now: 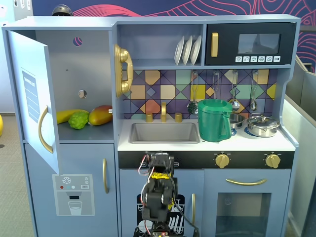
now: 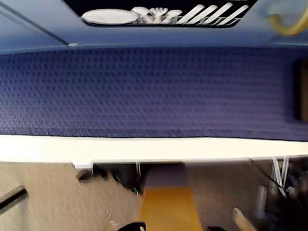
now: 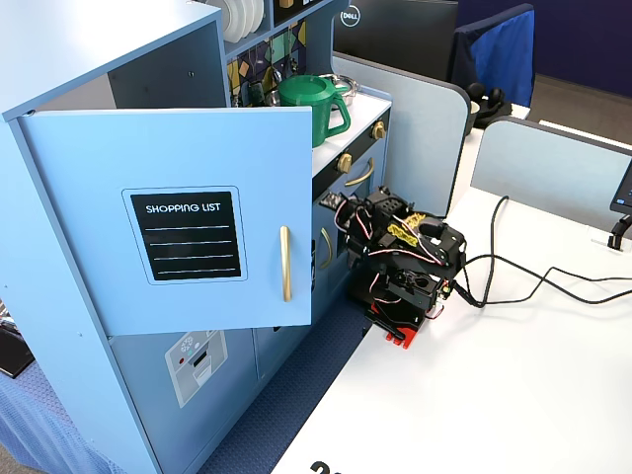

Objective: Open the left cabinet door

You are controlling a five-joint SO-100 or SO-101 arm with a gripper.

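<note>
The left cabinet door (image 3: 168,222) of the toy kitchen stands swung wide open, hinged at the kitchen's left edge in a fixed view, so that its face with the black "SHOPPING LIST" panel (image 3: 186,235) and its curved gold handle (image 3: 285,263) turn away from the cabinet. In a fixed view the door (image 1: 30,98) is seen nearly edge-on, and behind it the open compartment holds a banana (image 1: 65,115), a green bumpy fruit (image 1: 78,120) and a mango (image 1: 100,115) on its shelf. Below that compartment sits the door with the water-dispenser picture (image 1: 73,195). To the right of the open compartment are the sink (image 1: 164,132) and a green pitcher (image 1: 214,120) on the kitchen's worktop. The arm (image 3: 402,265) is folded low on the white counter (image 3: 513,385) in front of the kitchen, well apart from the open door. The wrist view looks at blue matting (image 2: 154,91) and the dish-rack picture (image 2: 159,13); only dark tips show at its lower edge, so I cannot tell whether the fingers are open or closed.
</note>
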